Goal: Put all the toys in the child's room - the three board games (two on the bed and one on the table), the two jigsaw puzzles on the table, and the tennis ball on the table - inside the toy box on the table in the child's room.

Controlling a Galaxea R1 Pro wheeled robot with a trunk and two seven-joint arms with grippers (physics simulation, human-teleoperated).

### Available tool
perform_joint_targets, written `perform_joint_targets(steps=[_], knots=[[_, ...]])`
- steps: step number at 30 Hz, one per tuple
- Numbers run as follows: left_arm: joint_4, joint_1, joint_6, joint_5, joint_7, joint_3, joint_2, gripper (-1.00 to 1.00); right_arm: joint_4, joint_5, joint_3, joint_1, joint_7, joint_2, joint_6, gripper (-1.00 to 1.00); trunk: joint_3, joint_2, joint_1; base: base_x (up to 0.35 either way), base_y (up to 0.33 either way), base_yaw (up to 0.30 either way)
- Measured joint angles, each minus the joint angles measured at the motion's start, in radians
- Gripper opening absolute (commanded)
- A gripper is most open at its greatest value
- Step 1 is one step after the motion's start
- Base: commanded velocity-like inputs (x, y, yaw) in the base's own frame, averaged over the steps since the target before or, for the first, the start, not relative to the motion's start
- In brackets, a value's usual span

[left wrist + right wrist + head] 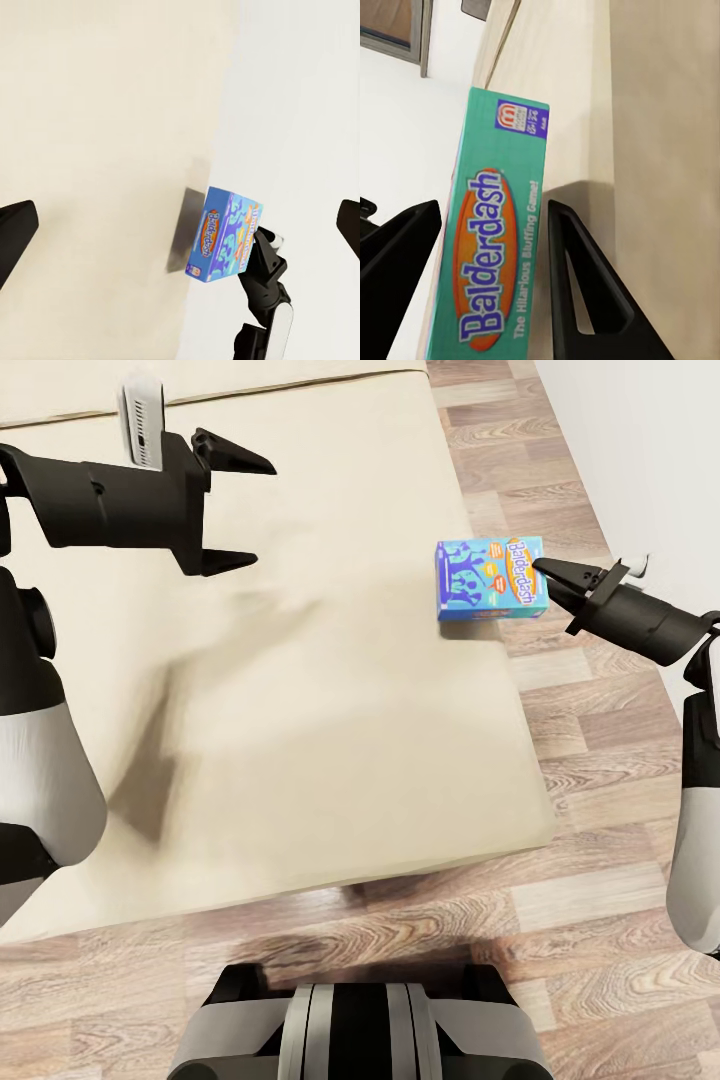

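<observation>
Bed (300, 690), centre of head view: plain beige mattress, no pattern; floor (600, 920), lower and right of frame: wood planks in mixed brown and pale grey. Board game (490, 578), right of centre: bright blue lid with darker blue figures and an orange oval bearing blue "Balderdash" lettering; its side panel (491, 262) is teal-green with the same orange oval. Both grippers, left (240, 510) and right (560, 582), are black, on white and black arms.

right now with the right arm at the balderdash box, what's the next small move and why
Probably keep the right gripper closed: its jaws already hold the narrow side of the Balderdash box up over the edge of the bed. Then carry it away from the bed.
</observation>
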Motion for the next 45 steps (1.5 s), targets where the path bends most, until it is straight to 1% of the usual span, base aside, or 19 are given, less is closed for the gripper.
perform_joint_targets(steps=[14,15,20,27,32,45], knots=[[0.0,0.0,0.0,0.0,0.0,0.0,0.0,1.0,0.0,0.0,0.0,0.0,0.0,0.0,0.0,-1.0,0.0,0.0,0.0,0.0,0.0,0.0],[0.0,0.0,0.0,0.0,0.0,-0.001,0.0,1.0,0.0,0.003,0.0,-0.004,-0.001,0.0,0.0,-1.0,0.003,0.007,-0.004,0.0,0.0,0.0],[0.004,0.006,0.001,0.0,-0.003,-0.011,0.017,1.0,0.002,-0.024,-0.02,-0.01,-0.013,-0.028,0.0,-1.0,0.019,0.042,-0.023,0.0,0.0,0.0],[0.005,0.008,0.001,0.0,-0.004,-0.015,0.023,1.0,0.002,-0.061,-0.025,-0.011,-0.018,-0.065,0.0,-1.0,0.041,0.091,-0.05,0.0,0.0,0.0],[0.006,0.009,0.002,0.0,-0.003,-0.016,0.024,1.0,0.002,-0.093,-0.027,-0.011,-0.019,-0.069,0.0,-1.0,0.056,0.126,-0.069,0.0,0.0,0.0],[0.006,0.01,0.002,0.0,-0.004,-0.017,0.025,1.0,0.002,-0.094,-0.029,-0.011,-0.019,-0.073,0.0,-1.0,0.097,0.217,-0.119,0.0,0.0,0.0]])
